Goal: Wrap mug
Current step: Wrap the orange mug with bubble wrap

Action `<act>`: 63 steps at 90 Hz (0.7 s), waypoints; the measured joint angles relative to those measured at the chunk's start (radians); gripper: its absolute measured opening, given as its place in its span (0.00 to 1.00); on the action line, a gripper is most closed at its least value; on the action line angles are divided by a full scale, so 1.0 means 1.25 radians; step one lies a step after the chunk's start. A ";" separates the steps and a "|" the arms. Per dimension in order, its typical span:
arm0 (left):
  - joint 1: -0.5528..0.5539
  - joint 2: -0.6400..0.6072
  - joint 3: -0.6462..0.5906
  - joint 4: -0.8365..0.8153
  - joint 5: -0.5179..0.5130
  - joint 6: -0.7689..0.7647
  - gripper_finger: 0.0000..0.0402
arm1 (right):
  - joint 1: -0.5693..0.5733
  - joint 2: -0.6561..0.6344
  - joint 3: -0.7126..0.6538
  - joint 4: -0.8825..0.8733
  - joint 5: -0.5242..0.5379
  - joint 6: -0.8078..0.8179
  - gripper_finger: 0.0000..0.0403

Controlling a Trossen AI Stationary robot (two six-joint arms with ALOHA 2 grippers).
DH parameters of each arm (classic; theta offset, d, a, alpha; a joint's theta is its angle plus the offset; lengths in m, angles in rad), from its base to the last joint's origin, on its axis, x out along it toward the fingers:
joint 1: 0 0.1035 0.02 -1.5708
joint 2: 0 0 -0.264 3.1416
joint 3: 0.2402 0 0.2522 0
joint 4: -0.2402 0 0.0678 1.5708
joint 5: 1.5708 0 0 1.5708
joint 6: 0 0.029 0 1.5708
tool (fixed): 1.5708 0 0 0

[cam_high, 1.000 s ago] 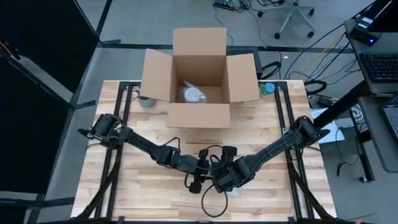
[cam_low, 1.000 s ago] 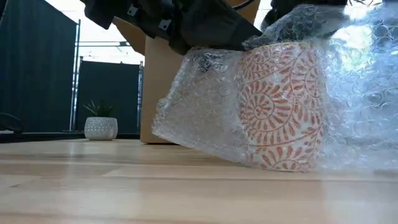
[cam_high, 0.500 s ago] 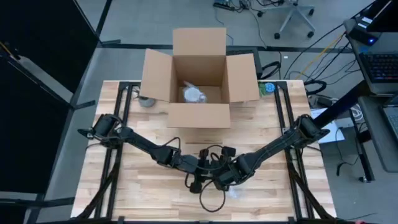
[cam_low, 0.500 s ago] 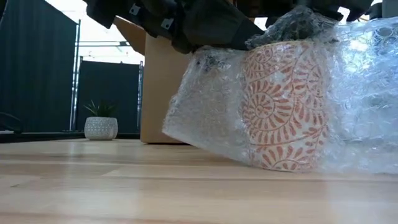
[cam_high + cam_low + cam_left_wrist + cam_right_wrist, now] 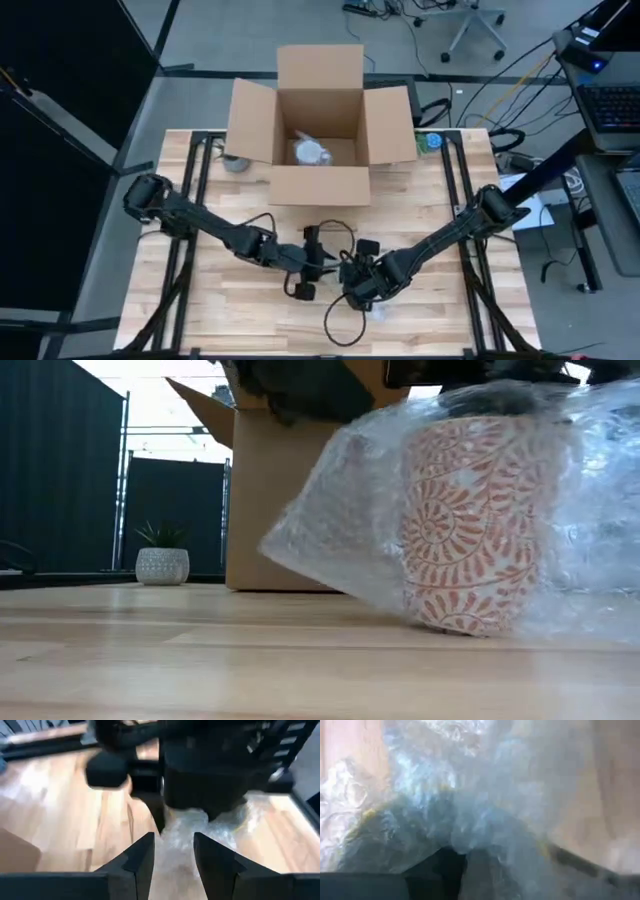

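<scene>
The mug (image 5: 472,525), white with an orange swirl pattern, stands on the table near its front edge, draped in clear bubble wrap (image 5: 340,520). My right gripper (image 5: 358,290) is directly over the mug's top and hides it in the high view; only a bit of wrap (image 5: 378,308) shows there. In the right wrist view the wrap (image 5: 470,795) fills the picture. My left gripper (image 5: 172,855) is open just left of the mug, its fingers pointing at the wrap (image 5: 200,827) without touching it. My right gripper comes down from above onto the bubble wrap at the mug's top (image 5: 500,402). The wrap lies over the fingers (image 5: 437,867) and hides the place of contact. From there the sheet drapes down the mug's sides to the table.
An open cardboard box (image 5: 320,130) with a wrapped item (image 5: 312,152) inside stands at the far middle. A small plant pot (image 5: 162,565) sits left of the box. A black cable loop (image 5: 340,325) lies by the front edge. Bare wood lies to either side.
My left gripper has drawn back from the wrap toward the table's left and far side. The mug, nearly upright before, now leans slightly to the right. The wrap's left flap has dropped into a smoother slope, and the sheet now lies over the mug's top.
</scene>
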 joint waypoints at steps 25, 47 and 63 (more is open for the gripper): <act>-0.043 -0.007 0.000 0.002 0.017 -0.002 0.31 | -0.001 0.000 0.000 0.002 0.002 -0.005 0.44; -0.050 0.082 -0.010 0.132 0.132 0.135 0.31 | -0.002 0.000 0.000 0.005 0.005 -0.033 0.44; -0.037 0.129 -0.009 0.196 0.124 0.320 0.31 | -0.007 0.000 -0.001 0.013 0.006 -0.056 0.44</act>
